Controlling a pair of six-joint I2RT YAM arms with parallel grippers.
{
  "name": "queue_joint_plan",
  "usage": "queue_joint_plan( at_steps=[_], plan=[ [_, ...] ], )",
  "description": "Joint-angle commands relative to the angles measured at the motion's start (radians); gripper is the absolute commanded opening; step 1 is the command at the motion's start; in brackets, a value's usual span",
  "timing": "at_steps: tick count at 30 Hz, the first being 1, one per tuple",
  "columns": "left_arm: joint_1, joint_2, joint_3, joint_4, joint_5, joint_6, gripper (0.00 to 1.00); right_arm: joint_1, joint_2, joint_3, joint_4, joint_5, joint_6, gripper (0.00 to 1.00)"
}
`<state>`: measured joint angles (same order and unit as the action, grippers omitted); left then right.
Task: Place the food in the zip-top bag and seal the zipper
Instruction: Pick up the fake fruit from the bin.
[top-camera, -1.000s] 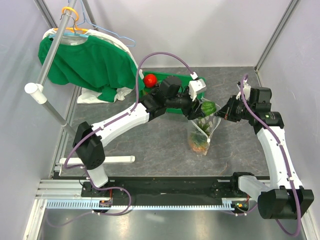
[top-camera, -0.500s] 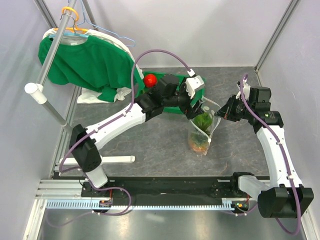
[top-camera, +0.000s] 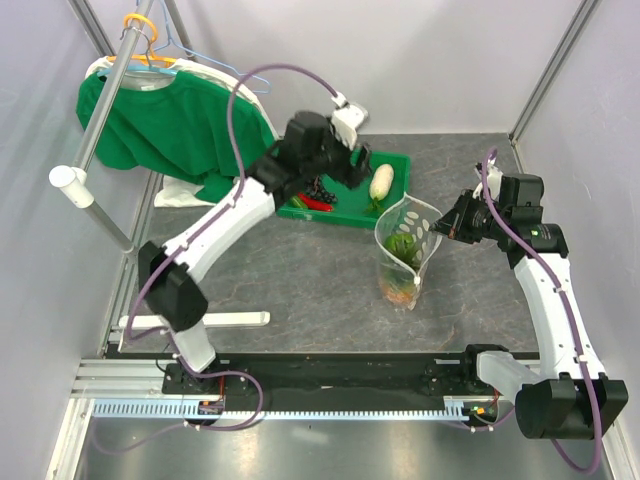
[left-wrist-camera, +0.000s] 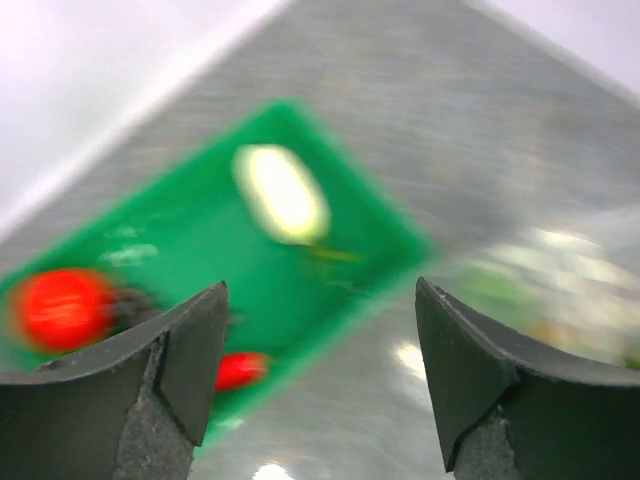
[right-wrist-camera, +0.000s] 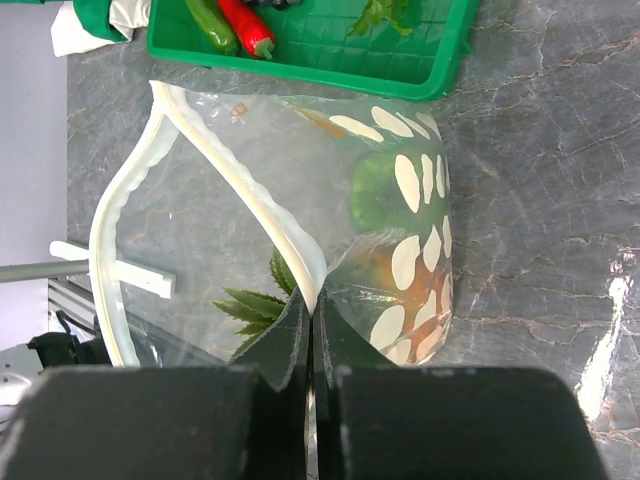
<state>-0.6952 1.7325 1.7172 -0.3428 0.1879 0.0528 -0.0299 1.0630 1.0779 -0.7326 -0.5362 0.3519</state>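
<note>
Over the green plastic tray (top-camera: 400, 170), at the far side of the grey counter (top-camera: 300, 270), my left pincer (top-camera: 358, 168) hangs spread with nothing between its fingers. Its own wrist camera is blurred, but it gives me what the overhead view hides under the arm: the round red tomato (left-wrist-camera: 62, 305) at one end of the tray. It also shows the white oblong vegetable (left-wrist-camera: 282, 192) and the red chili (left-wrist-camera: 240, 370) lying in the tray, and the clear dotted zip-top bag (left-wrist-camera: 560, 290) as a smear at the right. From above I can make out the dark grapes (top-camera: 322, 188) beside the chili.

My right pincer (right-wrist-camera: 310, 325) is pressed together on the bag's rim, pinching the white zip strip (right-wrist-camera: 250, 195), and the mouth gapes wide. This wrist camera looks into the bag: the green pepper (right-wrist-camera: 385, 190) rests above the orange pineapple (right-wrist-camera: 375, 268), whose green crown points toward the fingers.

A second ago the left pincer held that pepper above the bag's mouth. Now the pepper is inside and the arm has swung back to the tray. The right arm and the bag have not shifted.

The bag stands upright near the tray's near right corner. Bare counter lies open to its left and in front, and the right arm fills its right side.
</note>
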Motion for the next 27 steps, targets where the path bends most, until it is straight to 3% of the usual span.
queue_joint_plan(
  at_steps=[1, 8, 11, 15, 27],
  plan=[
    [0.068, 0.152, 0.143, -0.033, -0.137, 0.171, 0.82, 0.001, -0.017, 0.022, 0.029, 0.005, -0.005, 0.0],
    [0.123, 0.384, 0.261, -0.039, -0.24, 0.569, 0.83, 0.001, -0.005, 0.022, 0.029, 0.005, -0.008, 0.0],
    [0.169, 0.467, 0.326, -0.059, -0.229, 0.663, 0.85, 0.001, -0.001, 0.02, 0.029, 0.004, -0.011, 0.0],
    [0.217, 0.561, 0.453, -0.085, -0.228, 0.679, 0.84, 0.001, 0.005, 0.019, 0.03, 0.004, -0.016, 0.0],
    [0.289, 0.671, 0.432, -0.004, -0.258, 0.729, 0.84, 0.001, 0.002, 0.004, 0.033, 0.005, -0.013, 0.0]
  ],
)
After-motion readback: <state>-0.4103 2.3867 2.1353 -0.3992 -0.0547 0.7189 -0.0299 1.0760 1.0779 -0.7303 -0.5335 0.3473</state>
